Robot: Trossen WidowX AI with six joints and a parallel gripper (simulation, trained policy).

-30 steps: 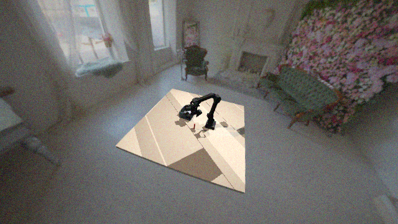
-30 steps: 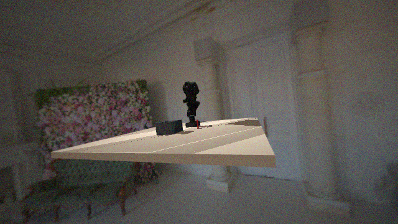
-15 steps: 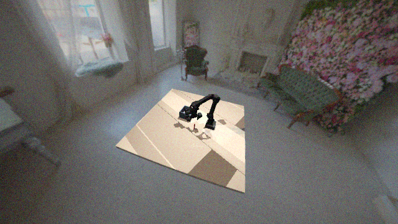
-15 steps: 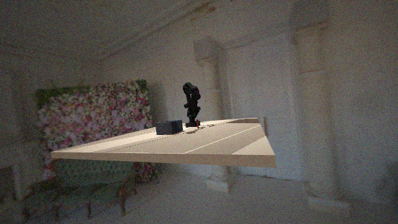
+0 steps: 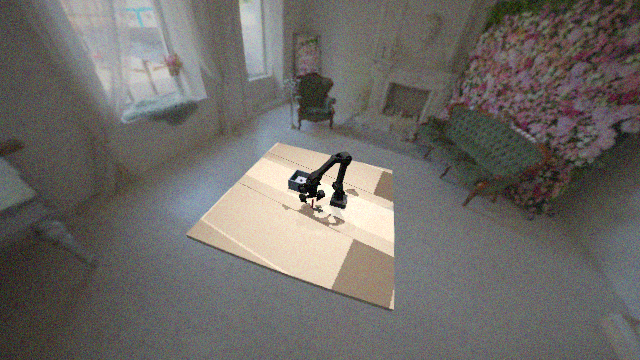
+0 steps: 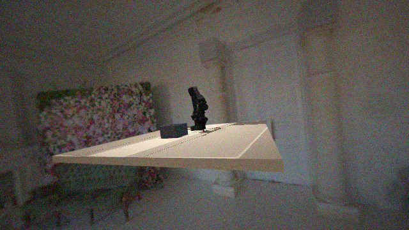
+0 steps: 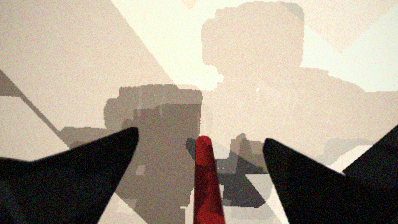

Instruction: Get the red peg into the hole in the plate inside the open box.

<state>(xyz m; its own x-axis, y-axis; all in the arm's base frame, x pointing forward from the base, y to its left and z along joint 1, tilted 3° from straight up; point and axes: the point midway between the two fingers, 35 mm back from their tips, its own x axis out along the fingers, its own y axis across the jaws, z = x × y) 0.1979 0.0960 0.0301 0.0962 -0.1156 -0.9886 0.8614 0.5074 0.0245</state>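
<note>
Your gripper (image 5: 313, 198) (image 6: 199, 129) (image 7: 201, 139) is spread wide, nothing pinched. Red peg (image 5: 313, 203) (image 6: 203, 130) (image 7: 203, 175) stands on the table (image 5: 280, 240) (image 6: 179, 150) (image 7: 150, 45), outside the open box (image 5: 296, 187) (image 6: 174, 131); in the wrist view it shows between the fingertips, near the middle of the picture. Main risk: if you close off-centre, one finger likely lands first and tips it. Close too high and you probably get a weak grip that lets it swing. A tilted grip would then likely jam at the plate hole.

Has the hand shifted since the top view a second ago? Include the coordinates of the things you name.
Yes: in the top view, the hand (image 5: 312, 198) (image 7: 201, 139) has moved from beside the box (image 5: 295, 188) toward the red peg (image 5: 313, 203) (image 7: 203, 175).
</note>
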